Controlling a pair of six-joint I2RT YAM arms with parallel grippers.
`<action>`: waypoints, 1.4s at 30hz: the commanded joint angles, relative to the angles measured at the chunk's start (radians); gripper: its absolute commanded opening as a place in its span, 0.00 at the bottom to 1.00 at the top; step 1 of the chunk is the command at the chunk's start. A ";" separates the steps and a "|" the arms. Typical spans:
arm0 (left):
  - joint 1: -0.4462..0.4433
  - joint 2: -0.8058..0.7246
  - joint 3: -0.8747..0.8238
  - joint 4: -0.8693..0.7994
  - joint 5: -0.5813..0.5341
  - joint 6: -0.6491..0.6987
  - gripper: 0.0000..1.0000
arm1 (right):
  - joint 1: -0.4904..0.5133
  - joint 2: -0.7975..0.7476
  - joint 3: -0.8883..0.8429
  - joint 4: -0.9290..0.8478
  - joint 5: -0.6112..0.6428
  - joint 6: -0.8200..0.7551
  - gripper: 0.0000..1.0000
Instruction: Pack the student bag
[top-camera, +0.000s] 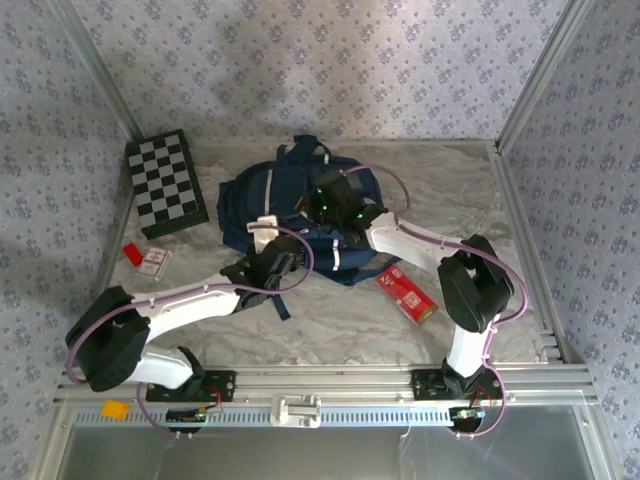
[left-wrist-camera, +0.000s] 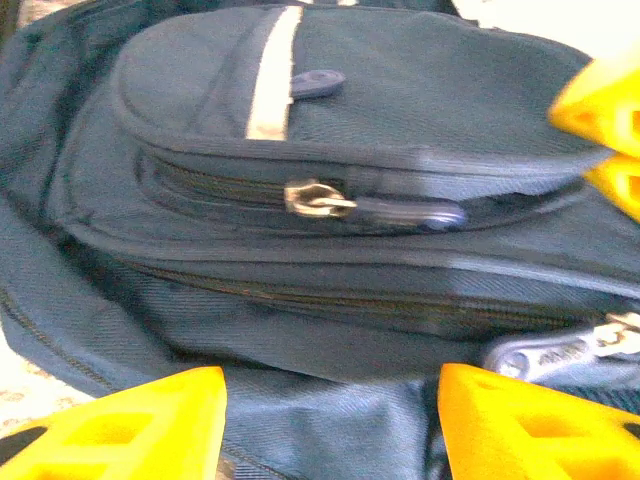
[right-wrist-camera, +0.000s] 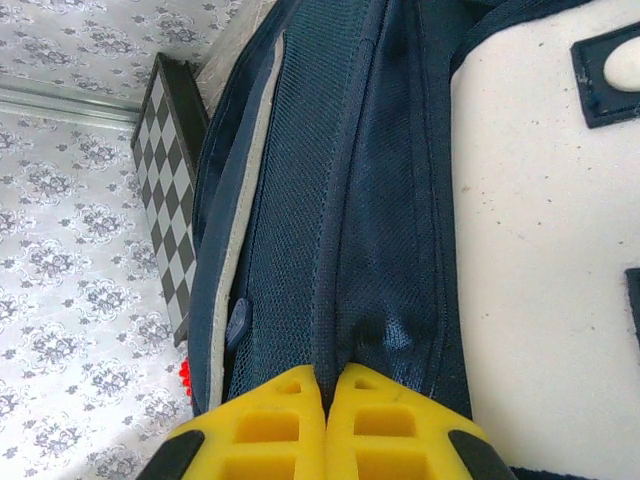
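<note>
Four items lie unpacked on the counter (top-camera: 330, 325): chequered box (top-camera: 165, 183) back-left, red carton (top-camera: 405, 293) right of the student bag (top-camera: 290, 205), small packet (top-camera: 150, 257) and small red item near the left edge. Bag mid-counter, visible zips closed. Left hand (left-wrist-camera: 330, 385) spread at its near side; right hand (right-wrist-camera: 325, 375) pinching its fabric. Packing barely begun, I judge.

Left arm (top-camera: 195, 298), right arm (top-camera: 415, 240): white tubular links, black joint housings. Lilac cable (top-camera: 522, 290) looped along each, behind jaws. Jaws: bright yellow moulded plastic fingers (left-wrist-camera: 130, 425), hollow pockets, black mounts. Green lights (top-camera: 322, 207) just behind right jaws.
</note>
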 joint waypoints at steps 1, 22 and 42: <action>0.001 -0.057 -0.055 0.096 0.109 0.140 0.57 | 0.004 0.002 0.030 0.080 -0.015 -0.008 0.00; 0.300 -0.183 -0.092 0.142 0.773 0.203 0.58 | 0.021 -0.004 0.077 0.035 -0.010 -0.029 0.00; 0.351 -0.020 0.003 0.193 0.947 0.091 0.53 | 0.031 0.014 0.094 0.033 -0.008 -0.023 0.00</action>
